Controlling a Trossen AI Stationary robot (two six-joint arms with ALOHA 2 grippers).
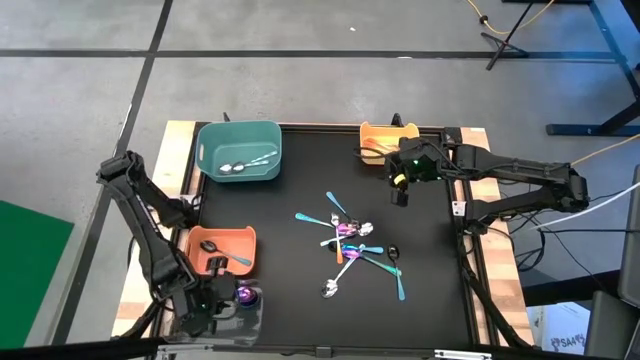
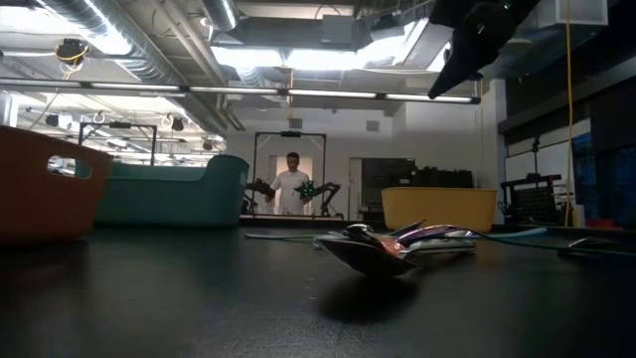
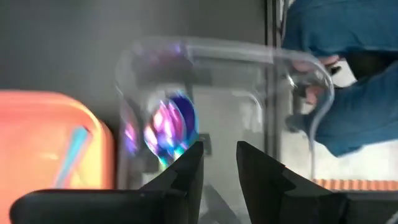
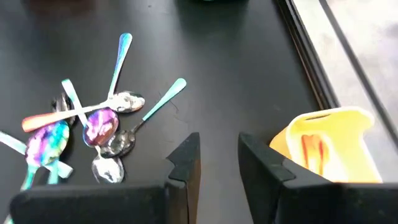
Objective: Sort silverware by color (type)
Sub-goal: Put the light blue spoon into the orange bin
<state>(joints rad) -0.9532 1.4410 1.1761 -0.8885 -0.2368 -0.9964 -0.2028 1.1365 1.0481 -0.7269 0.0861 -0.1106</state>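
Black table mat (image 1: 300, 300) under an industrial ceiling; a person (image 2: 291, 184) stands far back in the room.

Left gripper (image 3: 217, 163), at the mat's near left corner: fingers parted by a narrow gap, nothing between them. Directly beneath and ahead of it is a clear bin (image 3: 249, 81) holding two iridescent purple spoons (image 3: 166, 124), their handles toward the gripper. Just beside lies the orange bin (image 1: 222, 250), containing a black spoon (image 1: 212, 247) with a teal handle (image 1: 238, 259).

Right gripper (image 4: 217, 163), at the far right of the mat: fingers likewise slightly parted and empty, hovering above bare mat. The yellow bin (image 4: 329, 146) lies close beside it. The spoon pile (image 1: 355, 250) lies mid-mat, between the two grippers, handles splayed in all directions; one teal handle (image 4: 163, 98) points toward the right gripper. The teal bin (image 1: 238, 150), at the far left, holds silver spoons (image 1: 245, 163) lying roughly crosswise.
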